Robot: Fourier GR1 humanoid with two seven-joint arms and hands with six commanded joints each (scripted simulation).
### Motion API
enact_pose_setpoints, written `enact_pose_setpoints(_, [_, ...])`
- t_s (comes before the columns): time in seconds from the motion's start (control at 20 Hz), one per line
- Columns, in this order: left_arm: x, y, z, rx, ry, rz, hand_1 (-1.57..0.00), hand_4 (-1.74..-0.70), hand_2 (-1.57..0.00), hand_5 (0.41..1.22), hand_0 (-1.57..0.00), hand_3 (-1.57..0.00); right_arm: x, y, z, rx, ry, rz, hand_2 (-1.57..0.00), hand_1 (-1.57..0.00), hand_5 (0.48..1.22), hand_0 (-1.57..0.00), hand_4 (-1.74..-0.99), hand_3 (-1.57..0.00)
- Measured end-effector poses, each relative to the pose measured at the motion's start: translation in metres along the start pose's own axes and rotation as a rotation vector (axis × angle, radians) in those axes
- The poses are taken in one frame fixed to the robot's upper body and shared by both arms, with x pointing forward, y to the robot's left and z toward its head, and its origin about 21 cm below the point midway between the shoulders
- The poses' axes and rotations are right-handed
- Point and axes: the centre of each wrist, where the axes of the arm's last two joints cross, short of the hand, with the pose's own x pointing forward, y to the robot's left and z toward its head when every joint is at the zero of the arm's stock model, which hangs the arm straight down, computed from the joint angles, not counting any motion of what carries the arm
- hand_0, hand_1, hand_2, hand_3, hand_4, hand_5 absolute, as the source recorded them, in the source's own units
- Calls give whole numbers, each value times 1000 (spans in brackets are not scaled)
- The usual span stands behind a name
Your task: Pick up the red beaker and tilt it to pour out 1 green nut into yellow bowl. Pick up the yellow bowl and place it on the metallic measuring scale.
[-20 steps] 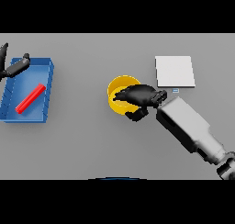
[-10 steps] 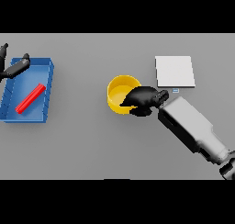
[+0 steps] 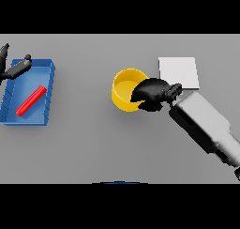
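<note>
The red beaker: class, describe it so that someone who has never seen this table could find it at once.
Look to the left end of the grey table, where a blue tray lies near the left hand. Inside that tray lies the red beaker, a slim stick-like shape on its side, set diagonally. It is the only red thing and the tray's only content.

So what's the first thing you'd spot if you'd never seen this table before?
Probably the yellow bowl in the middle, with the right hand curled over its right rim. Next, the blue tray on the left with a red stick lying slanted inside, and the left hand at its upper left corner. A pale square scale sits just right of the bowl.
</note>
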Motion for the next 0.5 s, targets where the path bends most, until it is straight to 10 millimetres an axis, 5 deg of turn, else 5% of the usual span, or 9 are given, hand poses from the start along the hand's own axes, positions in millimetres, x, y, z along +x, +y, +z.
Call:
enact_pose_setpoints(0.2, [0, -3, 2, 4, -6, 1, 1, -803, 1, 723, 1, 1, -1, -27, 18, -50, 72, 33, -1550, -1564, 1219, -1565, -1723, -1286])
enact_pose_setpoints(0.5, [-1, 4, 2, 16, -10, -9, 1, -802, 1, 730, 1, 1, -2, -32, 43, -83, 93, 38, -1565, -1569, 1220, -1569, -1719, -1263])
